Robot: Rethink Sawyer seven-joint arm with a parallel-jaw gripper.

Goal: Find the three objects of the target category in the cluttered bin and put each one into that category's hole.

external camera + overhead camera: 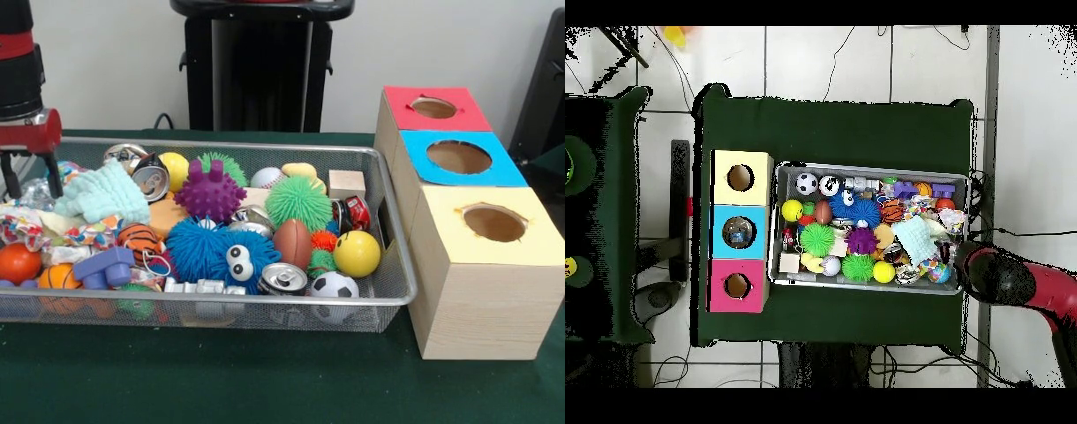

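The wire-mesh bin (388,221) is full of toys; it also shows in the overhead view (865,166). My gripper (32,181) hangs low over the bin's left end, at its right end in the overhead view (963,255). It is open, and its fingers (54,177) stand on either side of a wrinkly see-through plastic bottle (33,193) lying among the toys. Another bottle shows inside the blue-faced hole. The red-faced hole (433,108) is the farthest of the wooden box's holes, and it is nearest the robot in the overhead view (737,286).
A blue-faced hole (458,157) and a yellow-faced hole (494,223) lie beside the red one. Shiny cans (282,278) (150,177), a mint fuzzy cloth (106,194), spiky balls (210,193) and a yellow ball (357,253) fill the bin.
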